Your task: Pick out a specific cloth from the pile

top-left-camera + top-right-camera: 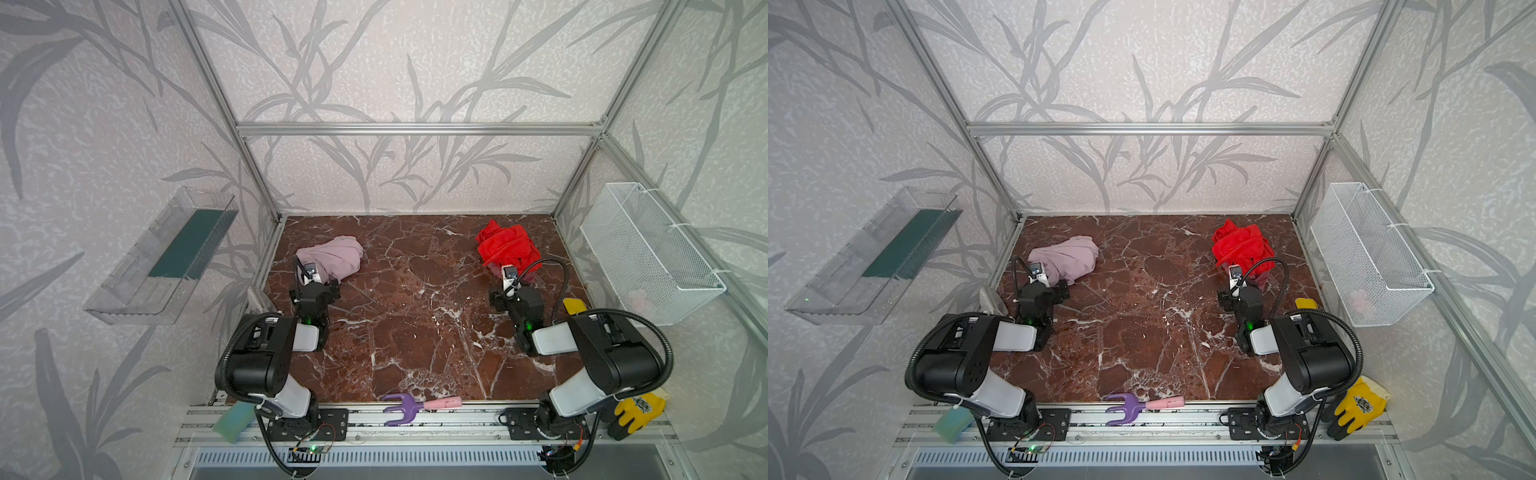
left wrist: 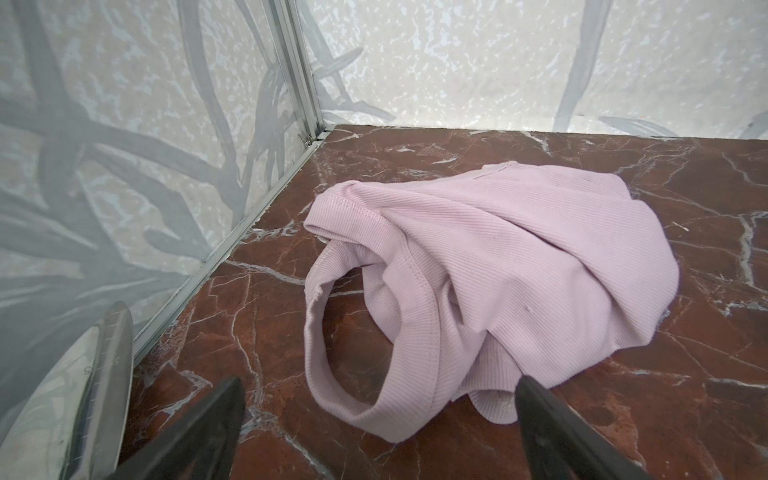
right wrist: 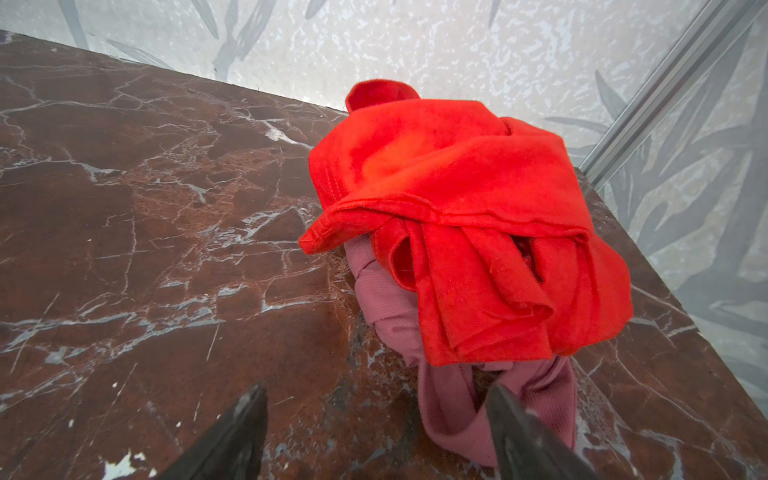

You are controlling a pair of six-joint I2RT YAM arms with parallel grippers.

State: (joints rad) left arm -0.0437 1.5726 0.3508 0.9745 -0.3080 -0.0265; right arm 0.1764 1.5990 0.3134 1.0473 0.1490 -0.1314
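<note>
Cloth (image 2: 519, 266) lies loose just ahead of left gripper (image 2: 380, 384), jaws spread wide.

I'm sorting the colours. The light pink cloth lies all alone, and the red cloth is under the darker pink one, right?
Not quite. The red cloth lies on top of the darker pink cloth, not under it, as the right wrist view shows. The light pink cloth does lie alone.
</note>
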